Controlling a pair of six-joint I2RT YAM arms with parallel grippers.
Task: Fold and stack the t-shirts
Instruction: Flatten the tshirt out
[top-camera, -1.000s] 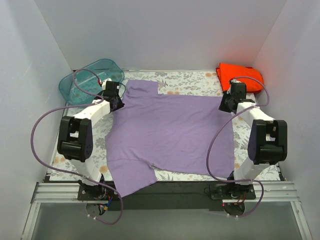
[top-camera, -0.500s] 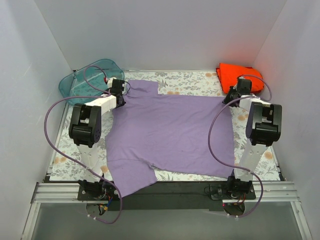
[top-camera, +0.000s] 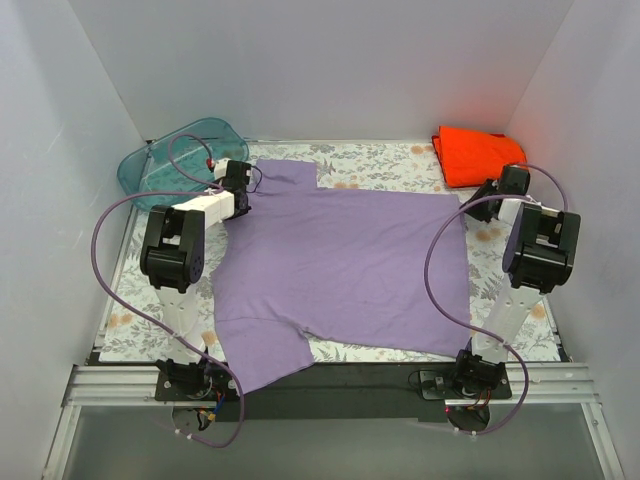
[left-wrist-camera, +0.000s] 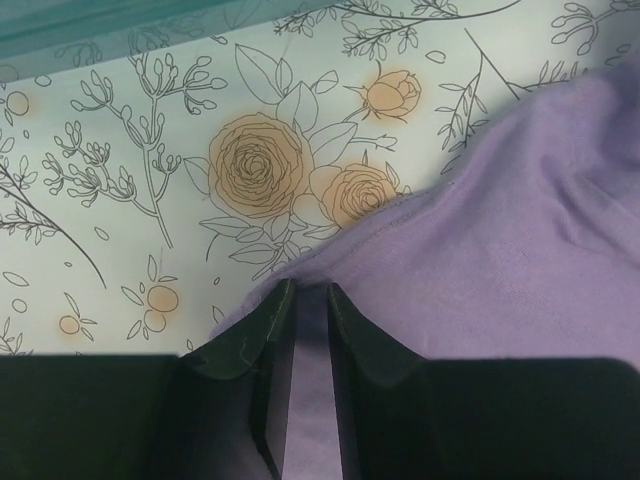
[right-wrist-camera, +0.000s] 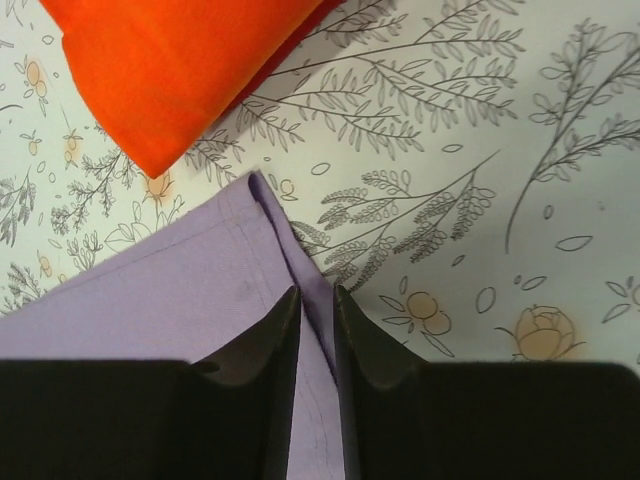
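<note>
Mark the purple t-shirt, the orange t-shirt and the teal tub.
purple t-shirt (top-camera: 340, 265): top view, middle of the spread-out body.
orange t-shirt (top-camera: 478, 153): top view, centre of the folded bundle at the far right.
teal tub (top-camera: 135, 172): top view, its left wall, at the far left.

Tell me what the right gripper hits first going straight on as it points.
Right gripper: the lavender t-shirt hem first, then floral table cover; orange t-shirt lies slightly left, depth unclear.
</note>
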